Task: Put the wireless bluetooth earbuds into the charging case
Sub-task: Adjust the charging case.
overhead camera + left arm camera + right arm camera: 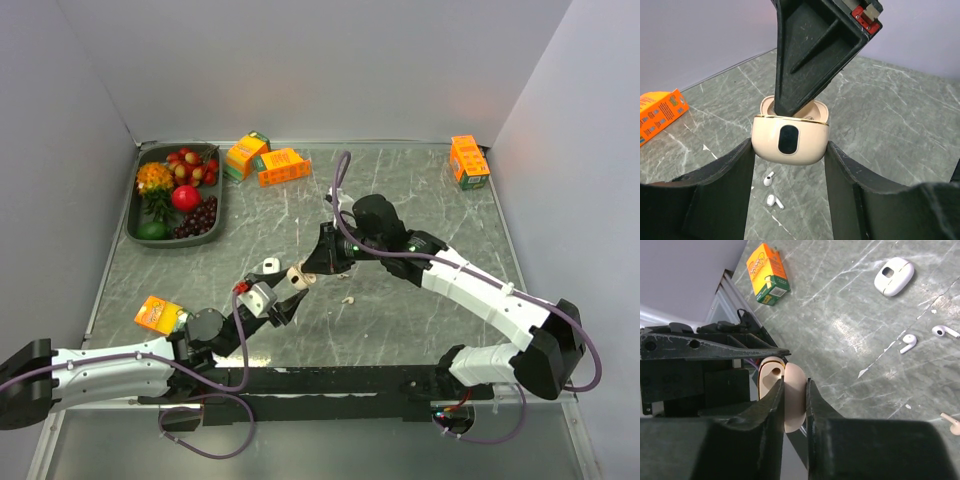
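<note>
My left gripper [789, 146] is shut on a beige charging case [790, 142] and holds it above the table, its lid open. My right gripper [794, 382] is shut on the case's open lid [795, 397]; the case's body [768, 376] shows an empty socket. In the top view the two grippers meet at the table's middle, left gripper [288, 292] and right gripper [316, 266]. Two white earbuds [769, 178] [774, 201] lie on the table under the case. They also show in the right wrist view [908, 343] [945, 331].
A white closed case [894, 276] lies on the table, also in the top view [270, 265]. A beige earbud [952, 424] lies apart. Orange boxes [284, 166] [468, 160] [160, 314] and a fruit tray [135, 215] stand around the edges.
</note>
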Motion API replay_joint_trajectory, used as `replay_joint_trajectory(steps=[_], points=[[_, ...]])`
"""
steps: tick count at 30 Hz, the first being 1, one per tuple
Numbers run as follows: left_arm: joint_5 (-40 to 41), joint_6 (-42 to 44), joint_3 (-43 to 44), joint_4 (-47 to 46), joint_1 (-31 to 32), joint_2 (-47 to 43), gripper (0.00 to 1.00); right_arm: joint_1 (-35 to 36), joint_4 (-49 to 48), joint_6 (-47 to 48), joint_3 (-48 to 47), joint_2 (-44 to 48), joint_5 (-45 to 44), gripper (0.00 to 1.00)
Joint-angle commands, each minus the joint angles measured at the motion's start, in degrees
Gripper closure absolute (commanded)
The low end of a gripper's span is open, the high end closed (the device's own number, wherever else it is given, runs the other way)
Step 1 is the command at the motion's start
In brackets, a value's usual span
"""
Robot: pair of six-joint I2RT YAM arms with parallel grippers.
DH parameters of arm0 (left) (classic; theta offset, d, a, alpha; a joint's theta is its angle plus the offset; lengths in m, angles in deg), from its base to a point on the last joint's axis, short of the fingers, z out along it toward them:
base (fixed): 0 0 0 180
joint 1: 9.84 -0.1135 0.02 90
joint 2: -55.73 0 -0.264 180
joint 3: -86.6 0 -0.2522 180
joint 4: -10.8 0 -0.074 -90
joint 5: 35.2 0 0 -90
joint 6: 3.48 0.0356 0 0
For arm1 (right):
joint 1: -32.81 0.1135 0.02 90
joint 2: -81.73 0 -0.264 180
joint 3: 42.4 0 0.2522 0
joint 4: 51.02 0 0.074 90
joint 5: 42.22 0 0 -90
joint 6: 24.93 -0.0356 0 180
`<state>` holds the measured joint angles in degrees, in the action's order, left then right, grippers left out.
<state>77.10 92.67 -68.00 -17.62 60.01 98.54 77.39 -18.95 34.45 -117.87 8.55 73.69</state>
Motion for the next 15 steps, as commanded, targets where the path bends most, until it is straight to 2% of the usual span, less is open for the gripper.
replay_joint_trajectory(steps=[1, 5, 9, 11, 13, 14, 15], points=[[-0.42, -1.67, 1.63, -2.22, 0.29, -2.28, 0.98, -0.37, -0.38, 1.16, -0.07, 2.43, -1.39, 1.0], [-0.07, -2.46, 1.28, -0.9, 0.29, -3.87, 0.86, -0.37, 1.2, 3.36, -0.25, 4.45, -2.44, 1.0], [0.63, -3.34, 1.28, 1.12, 0.38, -5.45, 0.64, -0.46, 2.96, 5.73, -1.47, 6.48, -3.32, 1.0], [0.99, -3.78, 1.28, 2.61, 0.29, -6.15, 0.59, -0.46, 4.01, 7.22, -2.27, 7.35, -3.15, 1.0], [1.51, -4.74, 1.37, 3.5, 0.29, -6.59, 0.45, -0.46, 5.33, 8.11, -3.59, 7.71, -2.63, 1.0], [1.34, -5.09, 1.72, 4.37, 0.29, -6.68, 0.01, -0.46, 5.77, 8.89, -4.02, 8.06, -2.36, 1.0], [1.25, -5.62, 1.81, 5.86, 0.29, -6.86, 0.04, -0.54, 6.04, 9.42, -4.73, 8.23, -2.01, 1.0]])
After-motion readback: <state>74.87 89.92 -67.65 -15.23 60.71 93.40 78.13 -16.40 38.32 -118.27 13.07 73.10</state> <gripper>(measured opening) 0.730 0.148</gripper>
